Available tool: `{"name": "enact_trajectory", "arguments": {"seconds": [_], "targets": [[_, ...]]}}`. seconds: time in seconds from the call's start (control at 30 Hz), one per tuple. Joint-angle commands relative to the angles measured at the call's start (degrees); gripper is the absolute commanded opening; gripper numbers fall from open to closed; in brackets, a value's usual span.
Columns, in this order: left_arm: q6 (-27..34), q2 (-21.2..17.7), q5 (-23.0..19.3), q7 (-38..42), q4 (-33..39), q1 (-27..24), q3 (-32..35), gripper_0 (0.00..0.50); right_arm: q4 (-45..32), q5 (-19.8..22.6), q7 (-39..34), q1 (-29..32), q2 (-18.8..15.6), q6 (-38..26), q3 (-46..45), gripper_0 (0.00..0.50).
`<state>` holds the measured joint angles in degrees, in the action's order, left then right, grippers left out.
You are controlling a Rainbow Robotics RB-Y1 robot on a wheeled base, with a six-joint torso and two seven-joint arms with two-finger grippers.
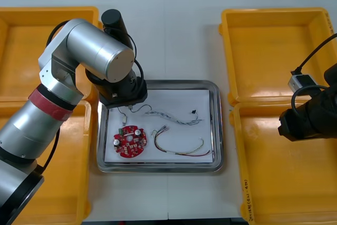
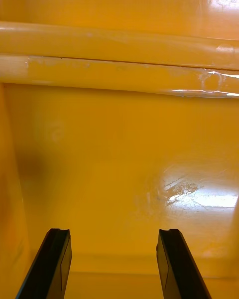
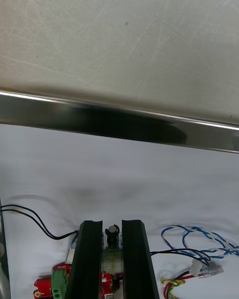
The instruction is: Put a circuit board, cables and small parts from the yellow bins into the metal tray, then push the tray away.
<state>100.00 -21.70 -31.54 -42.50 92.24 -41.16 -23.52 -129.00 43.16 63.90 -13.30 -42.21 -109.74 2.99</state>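
The metal tray, white inside, lies mid-table between the bins. In it are a round red circuit board, a twisted blue and white cable, a red and yellow cable and a black cable. My left gripper hangs over the tray's far left corner. In the left wrist view the left gripper is shut on a small metal part, just short of the tray's far rim. My right gripper is open over the floor of the near right yellow bin, holding nothing.
Yellow bins flank the tray: far left, near left, far right, near right. The right arm hovers over the near right bin. Bare table stretches beyond the tray's far rim.
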Motion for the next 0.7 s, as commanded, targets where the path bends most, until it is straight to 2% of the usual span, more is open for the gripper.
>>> {"name": "enact_trajectory", "arguments": {"seconds": [0.03, 0.13, 0.23, 0.37, 0.43, 0.5, 0.53, 0.6, 0.7], "targets": [[-0.69, 1.48, -0.98, 0.22, 0.39, 0.12, -1.0, 0.005, -1.78, 0.0, -2.11, 0.65, 0.47, 0.14, -1.84, 0.5], [-0.6, 1.66, -1.16, 0.31, 0.48, 0.2, -1.0, 0.02, -1.78, 0.0, -2.11, 0.65, 0.47, 0.14, -1.84, 0.5], [-0.69, 1.66, -1.16, 0.14, 0.39, 0.47, -1.0, 0.058, -1.78, 0.0, -2.11, 0.65, 0.47, 0.14, -1.84, 0.5], [-0.6, 1.66, -1.25, 0.14, 0.48, 0.73, -0.92, 0.169, -1.78, 0.0, -2.11, 0.65, 0.47, 0.14, -1.84, 0.5], [-0.69, 1.66, -1.16, 0.05, 0.48, 0.91, -1.0, 0.204, -1.78, 0.0, -2.11, 0.65, 0.47, 0.14, -1.84, 0.5], [-0.6, 1.66, -0.98, -0.04, 0.48, 1.17, -0.92, 0.28, -1.78, 0.0, -2.11, 0.65, 0.47, 0.14, -1.84, 0.5], [-0.6, 1.66, -0.9, -0.04, 0.48, 1.26, -1.0, 0.296, -1.78, 0.0, -2.11, 0.65, 0.47, 0.14, -1.84, 0.5], [-0.42, 1.66, -0.9, -0.04, 0.48, 1.26, -0.92, 0.387, -1.78, 0.0, -2.11, 0.65, 0.47, 0.14, -1.84, 0.5], [-0.34, 1.66, -0.72, -0.04, 0.48, 1.26, -0.92, 0.45, -1.78, 0.0, -2.11, 0.65, 0.47, 0.14, -1.84, 0.5]]}}
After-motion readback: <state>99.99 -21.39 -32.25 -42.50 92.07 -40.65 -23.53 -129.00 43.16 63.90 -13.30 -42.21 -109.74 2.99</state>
